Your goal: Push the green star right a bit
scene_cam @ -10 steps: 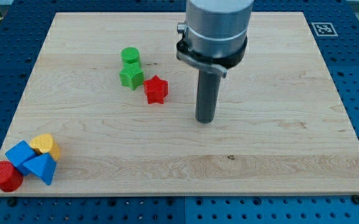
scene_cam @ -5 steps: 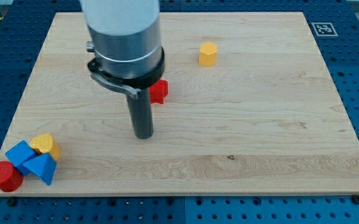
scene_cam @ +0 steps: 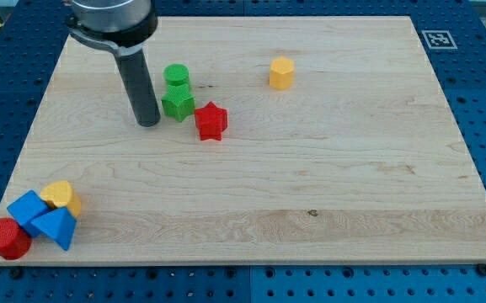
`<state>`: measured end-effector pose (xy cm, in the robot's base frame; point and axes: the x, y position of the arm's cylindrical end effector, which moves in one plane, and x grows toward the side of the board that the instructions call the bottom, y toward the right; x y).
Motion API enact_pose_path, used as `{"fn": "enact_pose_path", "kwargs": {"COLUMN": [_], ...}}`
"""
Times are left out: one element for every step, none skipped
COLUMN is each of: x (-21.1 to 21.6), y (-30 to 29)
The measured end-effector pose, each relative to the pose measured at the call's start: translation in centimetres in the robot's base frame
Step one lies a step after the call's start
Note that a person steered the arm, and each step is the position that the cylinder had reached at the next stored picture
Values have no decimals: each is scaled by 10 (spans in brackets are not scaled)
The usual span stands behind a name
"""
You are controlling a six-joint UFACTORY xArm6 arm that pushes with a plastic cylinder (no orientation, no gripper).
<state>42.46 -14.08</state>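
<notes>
The green star (scene_cam: 178,103) lies on the wooden board (scene_cam: 327,177), upper left of centre. A green cylinder (scene_cam: 176,77) touches it from the view's top. A red star (scene_cam: 211,121) sits just to its lower right, close or touching. My tip (scene_cam: 148,123) stands on the board just left of the green star and slightly lower, with a small gap between them. The rod rises from the tip toward the view's top left.
A yellow hexagonal block (scene_cam: 281,73) lies right of the green blocks. At the bottom left corner sit a red cylinder (scene_cam: 7,239), a blue cube (scene_cam: 27,208), a blue triangular block (scene_cam: 56,227) and a yellow block (scene_cam: 61,197), clustered together.
My tip moved from right of the red star, down across the board's middle, then up to the left side of the green star. No block has moved.
</notes>
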Motion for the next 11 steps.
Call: {"fn": "enact_pose_path", "kwargs": {"x": [0, -15, -15, -15, -12, -12, -12, -12, -3, -3, 13], "y": [-6, -6, -6, -2, 19, 22, 23, 23, 29, 29, 21]}}
